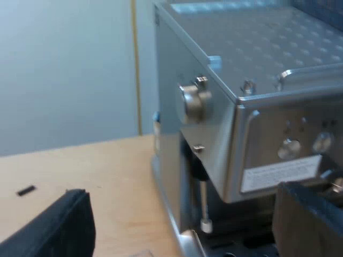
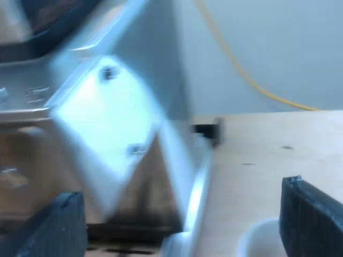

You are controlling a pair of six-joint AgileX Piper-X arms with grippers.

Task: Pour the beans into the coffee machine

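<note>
The left pincer [image 1: 179, 214] and right pincer [image 2: 179, 214] hung spread, empty, beside the brushed-steel espresso machine [image 1: 257, 59] on the pale wooden bench [image 1: 107, 176], so the next grasp needed firm, level hold.

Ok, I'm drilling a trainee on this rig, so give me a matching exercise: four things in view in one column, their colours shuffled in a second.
Things:
1 machine
2 label
3 table
4 left claw

Colours:
A black
B light wood
C silver
D white

Pairs: 1-C, 2-D, 3-B, 4-A
</note>
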